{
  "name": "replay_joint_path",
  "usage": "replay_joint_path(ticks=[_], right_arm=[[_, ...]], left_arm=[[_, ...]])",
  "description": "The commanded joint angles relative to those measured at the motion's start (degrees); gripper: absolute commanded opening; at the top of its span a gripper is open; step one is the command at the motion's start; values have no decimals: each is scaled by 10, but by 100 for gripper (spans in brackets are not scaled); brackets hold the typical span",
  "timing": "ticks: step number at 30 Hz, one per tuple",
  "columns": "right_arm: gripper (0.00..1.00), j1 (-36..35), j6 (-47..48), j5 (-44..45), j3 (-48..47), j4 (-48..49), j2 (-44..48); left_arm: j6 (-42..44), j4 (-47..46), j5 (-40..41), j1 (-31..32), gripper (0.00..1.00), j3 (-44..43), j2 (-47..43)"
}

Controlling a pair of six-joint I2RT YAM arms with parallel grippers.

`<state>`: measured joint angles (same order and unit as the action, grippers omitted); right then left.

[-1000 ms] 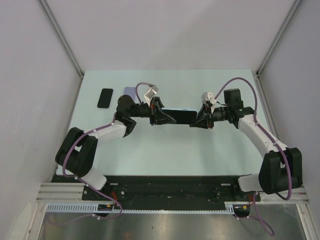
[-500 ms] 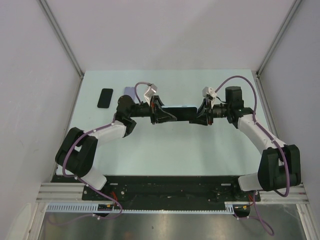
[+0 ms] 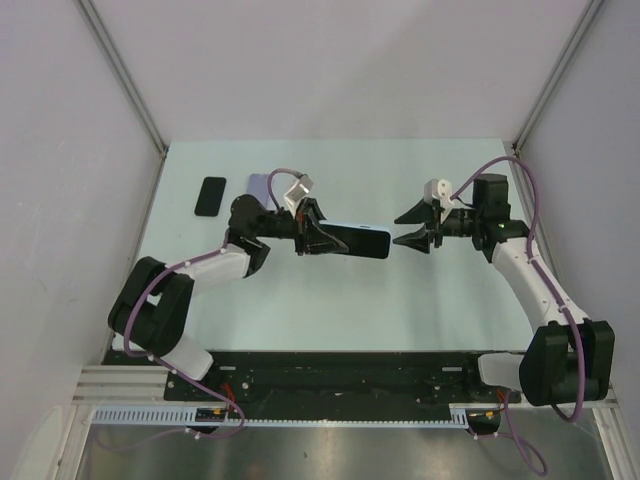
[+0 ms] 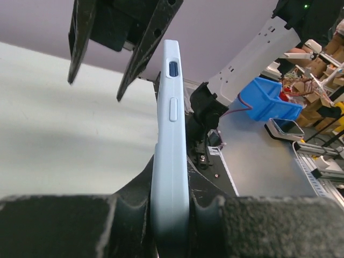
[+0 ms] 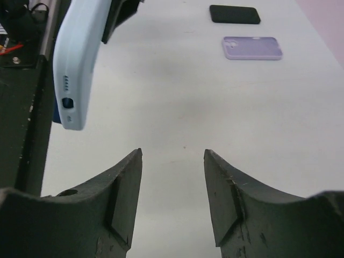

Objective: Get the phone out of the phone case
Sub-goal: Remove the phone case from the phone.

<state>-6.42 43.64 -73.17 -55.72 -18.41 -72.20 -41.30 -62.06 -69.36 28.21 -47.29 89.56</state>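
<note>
Left hand [image 3: 318,238] is clenched on one end of the light-blue phone case [image 4: 171,156], which is held off the worktop [image 3: 330,305] above its middle, somewhat toward the far edge. The case lies on edge, its long side running left to right, with the free end pointing toward the right hand [image 3: 412,227]. In the top view a dark face, taken to be the phone [image 3: 352,242], sits inside the pale rim; the wrist views show only the case's side wall with its button and port cut-outs. The right hand is released, fingers spread wide, and stands apart from the free end of the case, touching nothing. Its wrist view shows the case's end up and to the left of the two fingers, with bare worktop between them. A black handset [image 3: 211,196] lies flat near the far-left corner. A purple case [image 3: 259,184] lies just beside it, partly hidden behind the left arm in the top view.
</note>
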Motion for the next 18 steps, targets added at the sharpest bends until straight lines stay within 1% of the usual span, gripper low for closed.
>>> replay_joint_path(ticks=[1, 4, 5, 7, 8, 10, 11, 13, 14, 15, 16, 17, 18], right_arm=[[56, 13, 32, -3, -13, 11, 22], [57, 14, -6, -15, -13, 37, 21], [57, 17, -58, -20, -13, 70, 19], [57, 18, -133, -29, -12, 118, 11], [57, 20, -211, -35, -12, 174, 8], [56, 21, -298, -33, -12, 238, -6], [56, 20, -394, -28, -12, 300, -14], [56, 15, -474, -8, -12, 359, -25], [56, 12, -516, 21, -12, 403, -35], [56, 11, -578, 30, -11, 427, -41], [56, 9, -619, 39, -7, 454, -47], [56, 8, -654, 58, 9, 523, -57], [56, 7, -737, 67, 19, 565, -62]], left_arm=[[-23, -34, 4, -23, 0, 15, -32], [-19, -38, 37, -39, 0, 27, -30], [-18, -40, 42, -40, 0, 30, -30], [-16, -41, 57, -43, 0, 37, -30], [-14, -42, 61, -44, 0, 40, -29], [-14, -43, 70, -45, 0, 44, -28], [-13, -44, 77, -46, 0, 46, -26], [-16, -45, 82, -47, 0, 47, -23], [-18, -45, 84, -48, 0, 47, -21], [-19, -46, 85, -48, 0, 47, -19], [-20, -46, 86, -49, 0, 48, -18], [-22, -46, 88, -49, 0, 48, -17], [-23, -47, 88, -50, 0, 48, -17]])
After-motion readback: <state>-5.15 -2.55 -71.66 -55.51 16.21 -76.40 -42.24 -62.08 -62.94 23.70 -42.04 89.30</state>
